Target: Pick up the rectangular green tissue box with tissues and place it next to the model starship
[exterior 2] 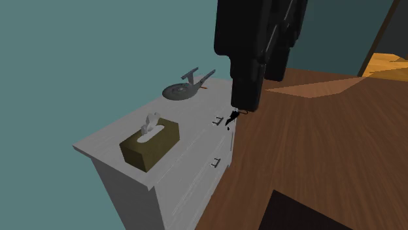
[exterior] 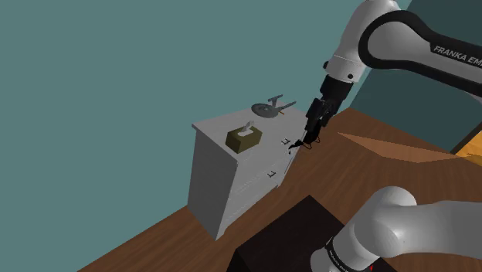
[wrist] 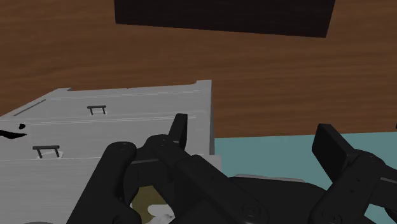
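An olive-green tissue box (exterior: 244, 139) with a white tissue sticking out stands on top of a white dresser (exterior: 212, 127). The same box (exterior 2: 150, 144) sits near the dresser's near end in the second exterior view. The grey model starship (exterior: 273, 107) rests at the far end of the top (exterior 2: 187, 85). My black gripper (exterior: 307, 141) hangs off the dresser's front edge, to the shoulder view's right of the box and below the starship (exterior 2: 242, 104). In the wrist view the gripper (wrist: 254, 137) is open, its fingers (wrist: 180, 130) apart with nothing between them. An olive patch of the box (wrist: 144, 197) peeks past the hand.
The dresser front has drawers with small dark handles (exterior 2: 215, 163). A brown wooden floor (exterior 2: 314, 144) spreads in front. A teal wall (exterior: 116, 69) stands behind the dresser. The black stand (exterior: 286, 239) sits at the shoulder view's lower right.
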